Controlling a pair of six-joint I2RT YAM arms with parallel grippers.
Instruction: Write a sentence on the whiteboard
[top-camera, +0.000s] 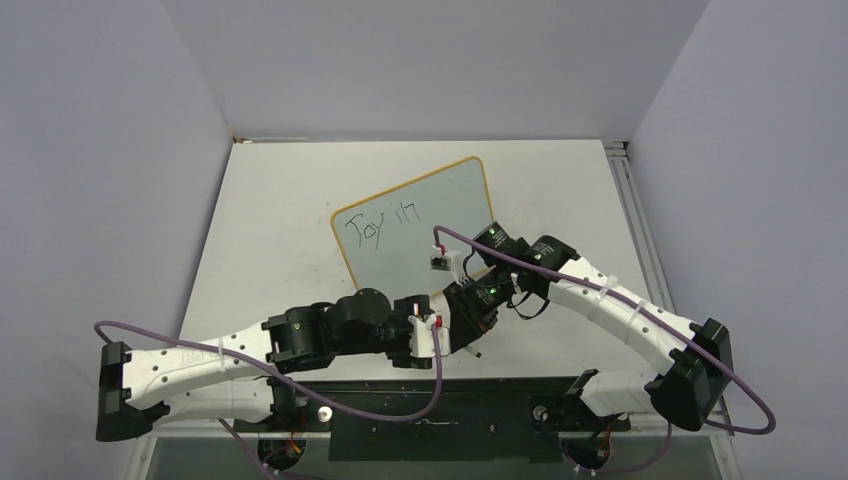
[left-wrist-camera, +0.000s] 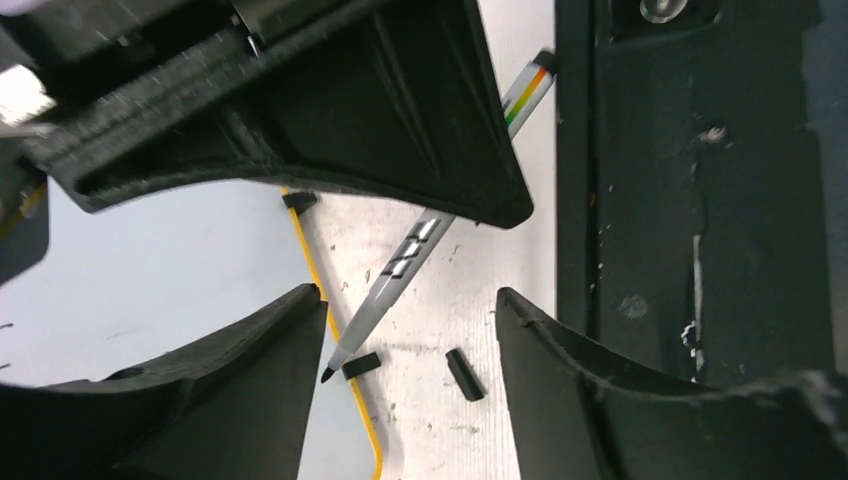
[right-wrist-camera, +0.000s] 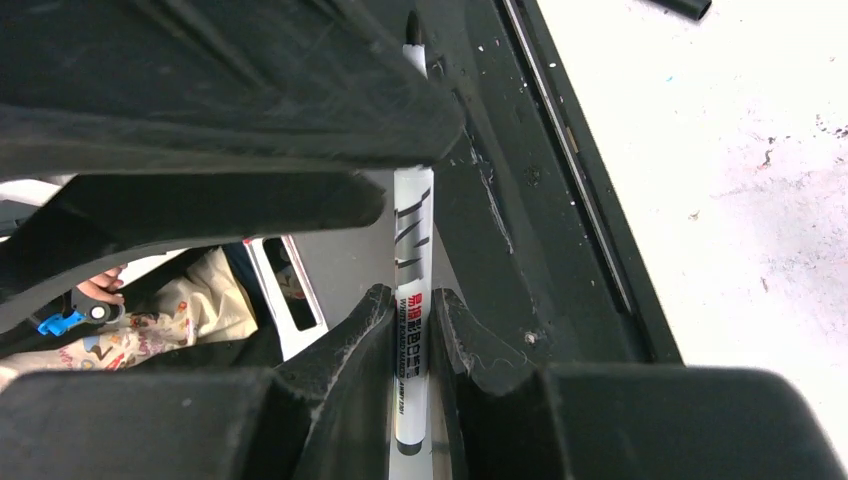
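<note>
The whiteboard (top-camera: 445, 195), with a yellow frame, lies tilted on the table and bears the black words "Joy in" (top-camera: 382, 226). My right gripper (top-camera: 474, 318) hangs over the board's near right corner. In the right wrist view it (right-wrist-camera: 410, 300) is shut on a white whiteboard marker (right-wrist-camera: 412, 250). In the left wrist view the marker (left-wrist-camera: 405, 260) slants down, its black tip by the board's yellow frame (left-wrist-camera: 318, 270) and a black clip foot (left-wrist-camera: 361, 366). My left gripper (top-camera: 444, 338) sits just beside it. It (left-wrist-camera: 408, 296) is open and empty, with its jaws either side of the tip.
A second small black piece (left-wrist-camera: 465, 374) lies on the scuffed white table (left-wrist-camera: 440, 420) near the clip foot. The black base strip (left-wrist-camera: 690, 200) runs along the near table edge. Grey walls enclose the table on three sides.
</note>
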